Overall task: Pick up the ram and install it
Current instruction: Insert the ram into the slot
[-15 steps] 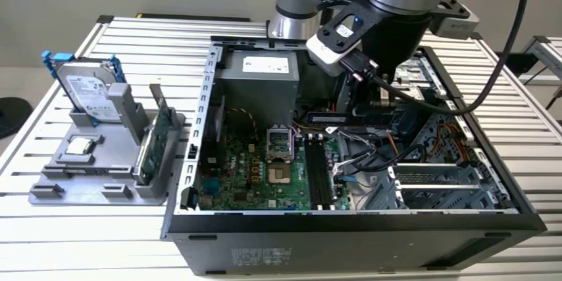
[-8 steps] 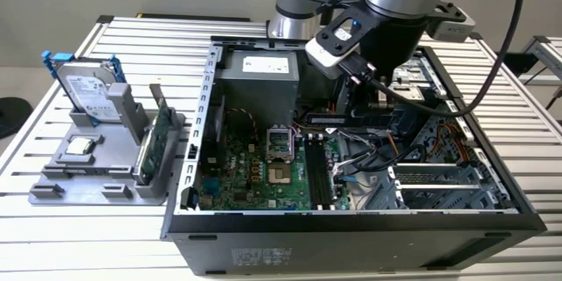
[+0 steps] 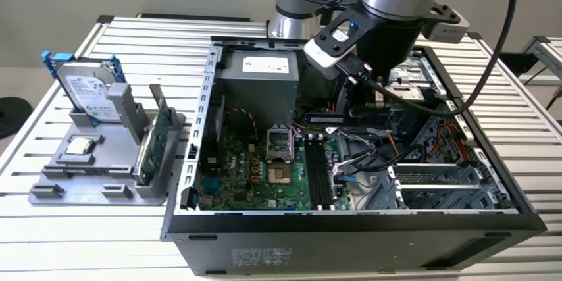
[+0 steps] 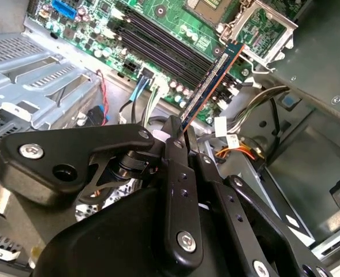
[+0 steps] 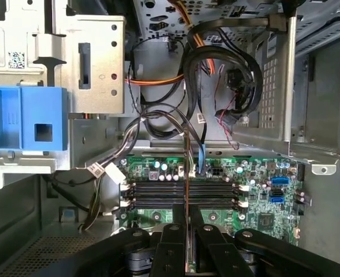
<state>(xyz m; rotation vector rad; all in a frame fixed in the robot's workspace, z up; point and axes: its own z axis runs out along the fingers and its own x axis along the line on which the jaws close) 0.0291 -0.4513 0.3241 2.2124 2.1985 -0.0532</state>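
The ram (image 4: 213, 81) hangs over the motherboard's memory slots (image 4: 158, 43) in the open computer case (image 3: 351, 235). Seen edge-on, it crosses the slots – pressed down unaligned, it could jam or bend a latch. The pincer (image 4: 180, 131) is clamped on one end – the rest juts past its tips.

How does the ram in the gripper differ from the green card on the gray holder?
The ram is clamped in the gripper over the memory slots; the green card stands on edge in the gray holder outside the case, at the exterior view's left. The ram is a long narrow stick; the green card is taller and wider. Both are thin circuit boards.
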